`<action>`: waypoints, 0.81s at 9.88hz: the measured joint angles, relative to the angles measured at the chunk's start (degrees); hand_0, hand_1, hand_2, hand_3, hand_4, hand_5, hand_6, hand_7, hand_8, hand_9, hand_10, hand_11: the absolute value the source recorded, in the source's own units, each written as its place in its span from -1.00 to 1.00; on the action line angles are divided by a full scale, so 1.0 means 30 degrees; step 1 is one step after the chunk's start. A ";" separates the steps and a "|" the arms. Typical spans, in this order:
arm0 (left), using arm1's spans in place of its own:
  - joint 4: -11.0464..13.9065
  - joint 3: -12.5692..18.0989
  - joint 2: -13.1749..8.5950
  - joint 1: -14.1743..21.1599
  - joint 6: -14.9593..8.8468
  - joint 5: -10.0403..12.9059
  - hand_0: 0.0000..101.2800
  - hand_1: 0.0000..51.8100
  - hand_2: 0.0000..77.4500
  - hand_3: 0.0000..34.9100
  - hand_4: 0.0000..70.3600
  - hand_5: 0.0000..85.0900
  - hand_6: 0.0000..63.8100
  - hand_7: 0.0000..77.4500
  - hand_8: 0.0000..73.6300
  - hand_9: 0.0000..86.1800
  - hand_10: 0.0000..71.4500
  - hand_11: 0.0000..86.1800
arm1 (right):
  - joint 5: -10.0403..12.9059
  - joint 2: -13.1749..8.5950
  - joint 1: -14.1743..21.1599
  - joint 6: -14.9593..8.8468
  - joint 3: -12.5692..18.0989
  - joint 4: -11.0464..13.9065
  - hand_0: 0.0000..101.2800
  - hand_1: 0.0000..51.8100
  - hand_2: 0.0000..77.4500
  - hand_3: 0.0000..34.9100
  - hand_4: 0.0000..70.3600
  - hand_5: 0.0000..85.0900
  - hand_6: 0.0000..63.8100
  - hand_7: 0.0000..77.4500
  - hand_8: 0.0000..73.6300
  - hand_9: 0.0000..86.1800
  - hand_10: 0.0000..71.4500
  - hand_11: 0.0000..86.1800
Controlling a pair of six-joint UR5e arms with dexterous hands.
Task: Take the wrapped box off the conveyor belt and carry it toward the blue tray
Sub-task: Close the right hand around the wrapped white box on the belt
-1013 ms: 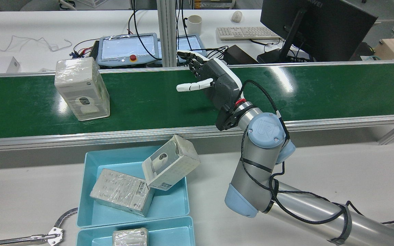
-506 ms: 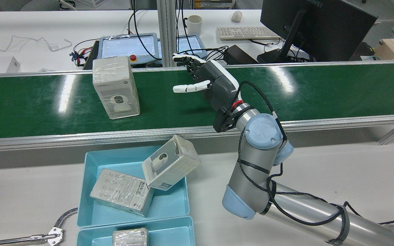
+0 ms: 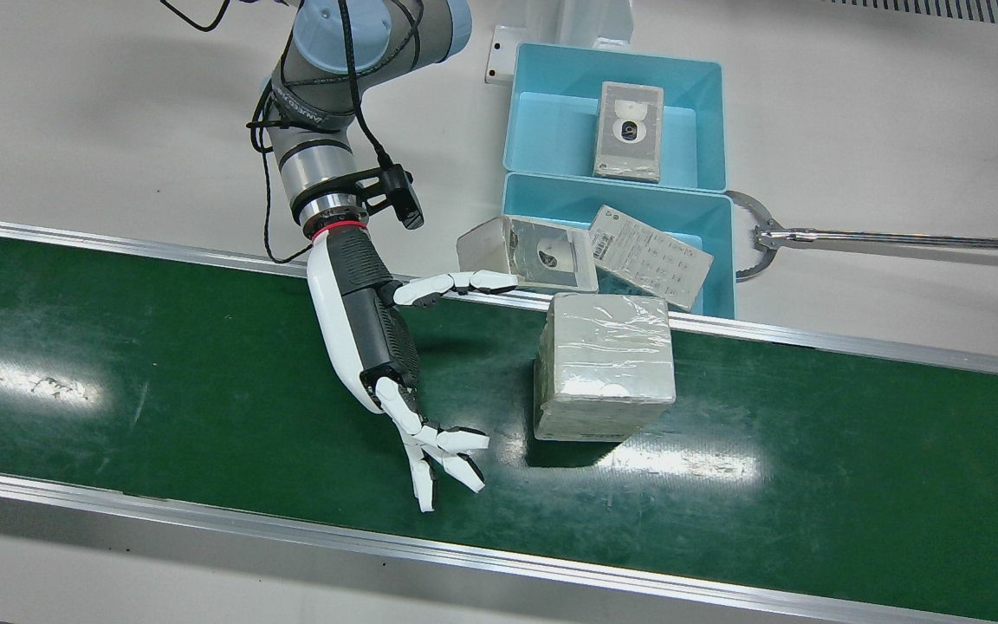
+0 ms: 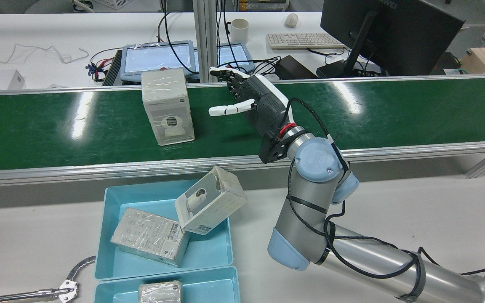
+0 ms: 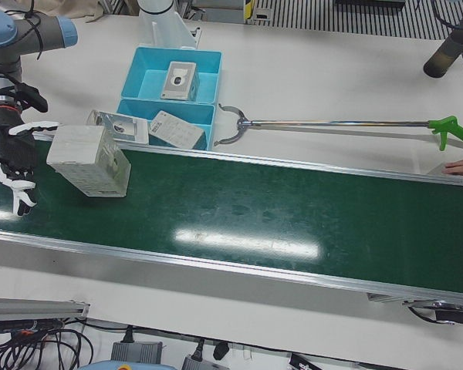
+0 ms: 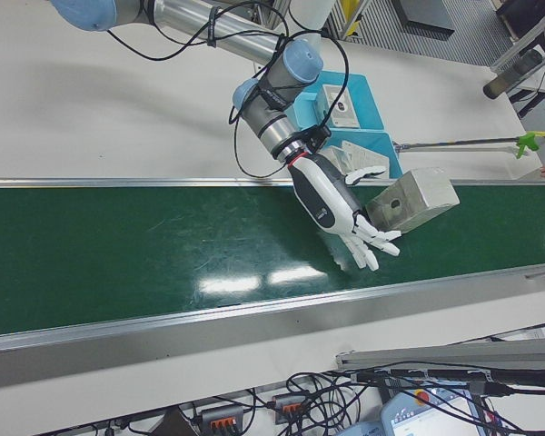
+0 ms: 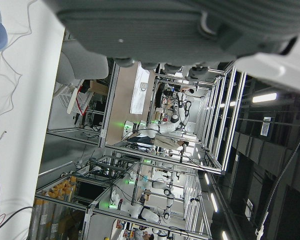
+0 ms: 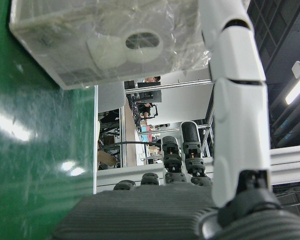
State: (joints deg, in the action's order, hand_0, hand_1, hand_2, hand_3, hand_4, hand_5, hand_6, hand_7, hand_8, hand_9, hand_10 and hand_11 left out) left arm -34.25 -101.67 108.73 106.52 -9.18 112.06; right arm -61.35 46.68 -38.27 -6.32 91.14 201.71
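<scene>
Over the green conveyor belt [image 3: 161, 390], your right hand [image 3: 369, 338] hangs with its fingers [image 3: 438, 451] spread apart and nothing in its grasp, palm turned toward the wrapped box [image 3: 605, 364]. That box stands upright on the belt just beside the hand, not touching it, with a gap of green between them. Behind the box, across the belt's metal rail, the blue tray [image 3: 716, 260] holds two more wrapped boxes, one tilted against its rim. A second blue tray [image 3: 542, 130] lies behind it with one box flat inside. Your left hand [image 7: 180, 30] shows only in its own view, too close to tell how its fingers stand.
</scene>
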 joint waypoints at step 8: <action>0.0000 0.0001 -0.0001 0.0000 -0.0001 0.0000 -1.00 -1.00 -0.99 -1.00 -1.00 -0.97 -0.98 -0.99 -0.99 -1.00 -0.98 -0.99 | 0.0051 -0.0452 0.0214 -0.0266 -0.0510 0.0047 0.03 -0.20 -0.44 -1.00 -0.57 -0.09 -0.59 -0.51 -0.78 -0.70 -1.00 -0.99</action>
State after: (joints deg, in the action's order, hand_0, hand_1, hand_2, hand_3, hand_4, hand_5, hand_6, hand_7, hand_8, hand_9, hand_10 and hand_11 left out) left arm -34.25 -101.67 108.73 106.52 -9.19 112.06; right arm -61.20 45.32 -37.63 -7.12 89.61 201.85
